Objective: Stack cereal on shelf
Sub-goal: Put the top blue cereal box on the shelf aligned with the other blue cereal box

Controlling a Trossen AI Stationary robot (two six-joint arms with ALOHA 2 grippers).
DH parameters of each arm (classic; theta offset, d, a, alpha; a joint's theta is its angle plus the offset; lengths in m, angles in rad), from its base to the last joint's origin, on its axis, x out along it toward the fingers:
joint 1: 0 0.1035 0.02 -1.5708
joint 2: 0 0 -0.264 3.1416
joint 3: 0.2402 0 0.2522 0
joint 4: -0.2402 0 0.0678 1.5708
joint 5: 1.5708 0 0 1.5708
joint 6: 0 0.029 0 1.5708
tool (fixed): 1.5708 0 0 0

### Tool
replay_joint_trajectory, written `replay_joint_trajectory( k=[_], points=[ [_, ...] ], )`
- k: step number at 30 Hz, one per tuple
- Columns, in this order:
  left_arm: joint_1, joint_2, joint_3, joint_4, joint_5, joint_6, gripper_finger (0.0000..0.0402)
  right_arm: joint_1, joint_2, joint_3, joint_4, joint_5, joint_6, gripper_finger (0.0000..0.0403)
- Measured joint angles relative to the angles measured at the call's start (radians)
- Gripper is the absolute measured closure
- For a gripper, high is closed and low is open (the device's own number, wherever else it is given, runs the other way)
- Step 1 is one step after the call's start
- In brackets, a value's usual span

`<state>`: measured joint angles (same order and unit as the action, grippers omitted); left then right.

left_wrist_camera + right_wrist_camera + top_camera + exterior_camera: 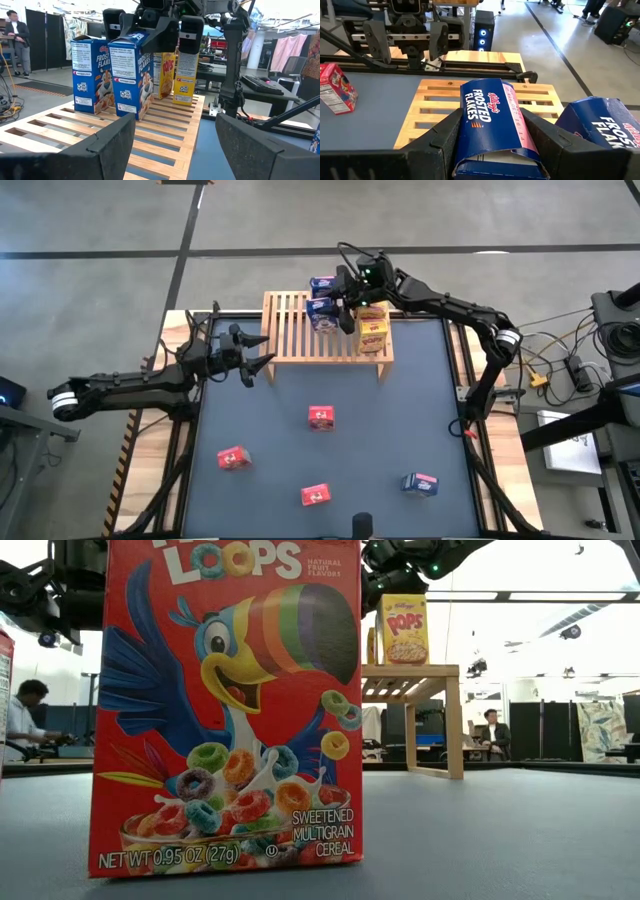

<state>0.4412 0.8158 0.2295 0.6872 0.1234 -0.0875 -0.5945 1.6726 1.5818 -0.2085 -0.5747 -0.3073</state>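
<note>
Over the far part of the shelf [300, 340], the right end effector [340, 308] is clenched on a blue cereal box [492, 125], its two dark fingers pressed flat against the box's long side faces. The box stands upright with its base on or just above the slats; which of the two cannot be told. It is a small rectangular carton of smooth printed cardboard, blue with white Frosted Flakes lettering and a pink side panel. Just beside the end effector, on its far side, a second blue box [322, 284] of the same print stands upright on the shelf. On the other side of it, two yellow boxes [374, 330] stand upright close together on the slats, labelled Pops.

The shelf is light natural wood, a wide rectangular top of many thin parallel slats with gaps between them, on short legs, standing on the dark grey mat of the bench [430, 400].

The left end effector [257, 360] hovers just off the shelf's near-left corner, fingers spread wide and holding nothing.

Well away from both end effectors, on the near part of the bench, lie three red boxes [321, 417] and one more blue box [420, 483].
</note>
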Motion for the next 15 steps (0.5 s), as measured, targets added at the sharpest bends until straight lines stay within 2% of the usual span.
replay_joint_trajectory(
  k=[15],
  points=[
    [0.0, 0.0, 0.0, 0.0, 0.0, 0.0, 0.0141, 0.0, -0.002, 0.0, -0.032, 0.008, -0.031, 0.0236]
  ],
)
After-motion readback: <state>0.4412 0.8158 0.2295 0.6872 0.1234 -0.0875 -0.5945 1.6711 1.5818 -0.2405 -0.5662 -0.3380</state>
